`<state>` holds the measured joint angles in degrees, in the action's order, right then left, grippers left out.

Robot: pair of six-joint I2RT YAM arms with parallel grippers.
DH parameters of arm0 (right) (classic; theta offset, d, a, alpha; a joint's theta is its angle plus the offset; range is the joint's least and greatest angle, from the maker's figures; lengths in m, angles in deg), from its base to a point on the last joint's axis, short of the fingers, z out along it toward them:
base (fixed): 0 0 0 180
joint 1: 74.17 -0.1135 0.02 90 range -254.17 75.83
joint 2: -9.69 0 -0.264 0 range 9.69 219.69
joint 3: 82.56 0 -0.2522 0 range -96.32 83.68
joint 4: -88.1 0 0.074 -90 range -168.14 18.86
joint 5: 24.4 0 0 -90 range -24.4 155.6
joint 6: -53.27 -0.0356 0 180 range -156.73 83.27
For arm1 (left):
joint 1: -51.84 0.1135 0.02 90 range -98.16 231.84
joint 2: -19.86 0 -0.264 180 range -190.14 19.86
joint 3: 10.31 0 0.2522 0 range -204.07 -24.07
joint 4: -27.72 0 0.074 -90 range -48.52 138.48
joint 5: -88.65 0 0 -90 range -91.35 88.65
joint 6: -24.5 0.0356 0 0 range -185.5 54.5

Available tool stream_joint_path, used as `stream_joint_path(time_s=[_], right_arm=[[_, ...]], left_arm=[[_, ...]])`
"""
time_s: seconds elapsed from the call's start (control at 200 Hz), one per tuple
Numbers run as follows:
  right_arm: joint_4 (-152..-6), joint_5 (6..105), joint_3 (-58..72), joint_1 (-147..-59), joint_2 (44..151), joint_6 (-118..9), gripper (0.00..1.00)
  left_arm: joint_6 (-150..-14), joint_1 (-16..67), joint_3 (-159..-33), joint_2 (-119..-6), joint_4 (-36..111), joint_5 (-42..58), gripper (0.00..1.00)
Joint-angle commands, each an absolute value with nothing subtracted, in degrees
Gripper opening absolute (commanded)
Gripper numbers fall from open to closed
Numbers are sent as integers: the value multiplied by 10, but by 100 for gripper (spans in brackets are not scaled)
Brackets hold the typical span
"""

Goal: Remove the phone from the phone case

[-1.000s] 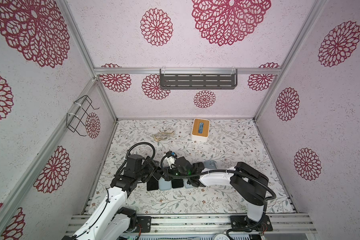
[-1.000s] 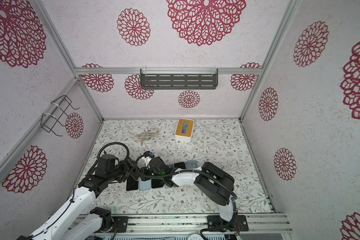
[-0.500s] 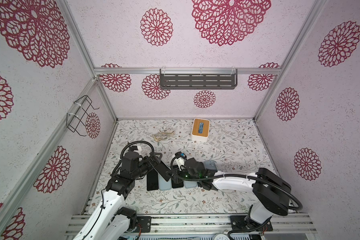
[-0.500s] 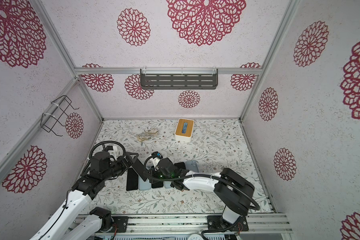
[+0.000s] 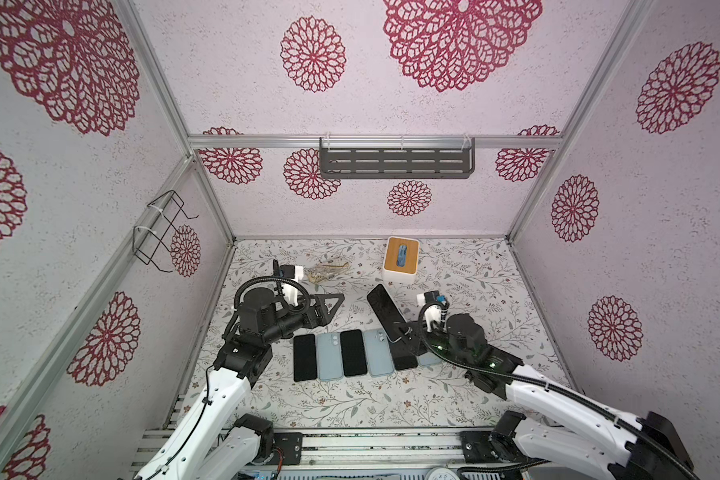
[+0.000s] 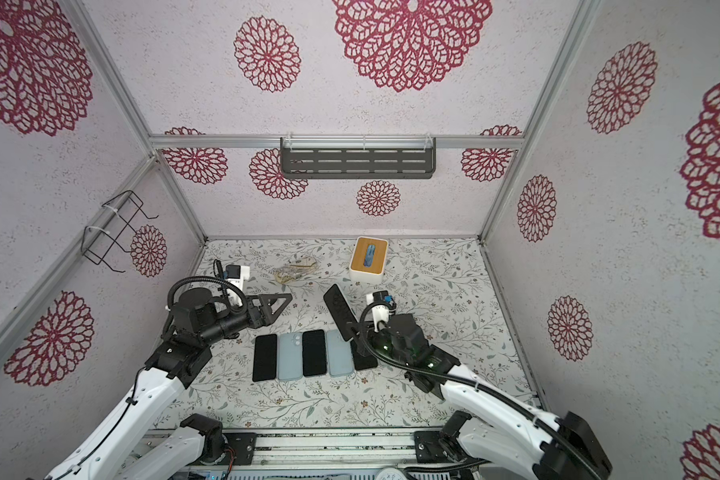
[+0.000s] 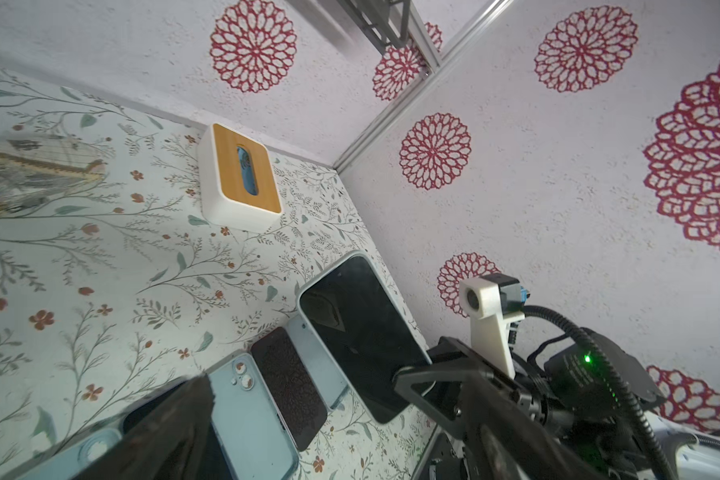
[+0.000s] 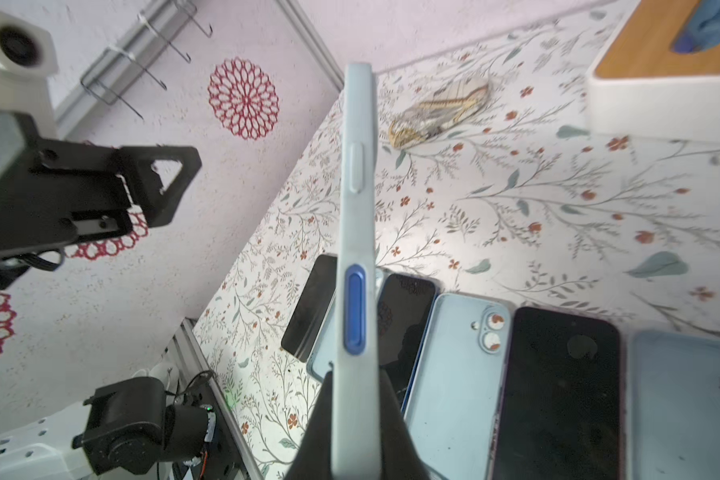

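Robot cell seen from above, two arms over a flower-patterned table (image 5: 474, 266). The right claw (image 5: 400, 332) pinches the lower end of a pale blue phone case (image 8: 356, 199). The phone (image 7: 362, 332), its screen dark, sits inside the case and is not yet taken out. Case and phone together are raised off the table and slant up and away from the claw that grips them.

The left claw (image 5: 327, 309) is spread wide and holds nothing. It stands well apart from the held case, with its tips turned toward it.

Below and between the two claws a row (image 5: 353, 353) of dark phones and pale blue cases lies flat, alternating side by side. These look like pairs already separated. For the held pair, the main step appears to remain: the spread claw would likely need to reach over so that phone and case can be pulled apart.
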<state>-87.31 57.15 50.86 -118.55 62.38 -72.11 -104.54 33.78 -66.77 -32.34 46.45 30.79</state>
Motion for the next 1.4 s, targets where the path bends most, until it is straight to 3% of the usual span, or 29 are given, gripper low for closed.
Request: stream_joint_path(time_s=[0.0, 0.24, 0.555, 0.816, 1.201, 1.286, 1.396], right_arm=[[-896, 527, 497, -1151, 558, -687, 0], [-920, 432, 485, -1090, 506, -672, 0], [-1074, 337, 500, -1087, 527, -694, 0], [-1152, 312, 508, -1087, 537, -712, 0], [-1291, 298, 540, -1087, 569, -772, 0], [-1308, 295, 544, -1088, 574, -780, 0], [-1312, 293, 549, -1088, 576, -782, 0]], left_arm=[[-997, 315, -705, -351, 445, 355, 97], [-989, 263, -726, -413, 397, 375, 97], [-1000, 235, -746, -463, 336, 442, 97], [-1031, 233, -747, -481, 280, 474, 97], [-1172, 216, -726, -531, 43, 539, 100], [-1177, 211, -731, -540, 33, 544, 94], [-1194, 208, -739, -548, 14, 555, 78]])
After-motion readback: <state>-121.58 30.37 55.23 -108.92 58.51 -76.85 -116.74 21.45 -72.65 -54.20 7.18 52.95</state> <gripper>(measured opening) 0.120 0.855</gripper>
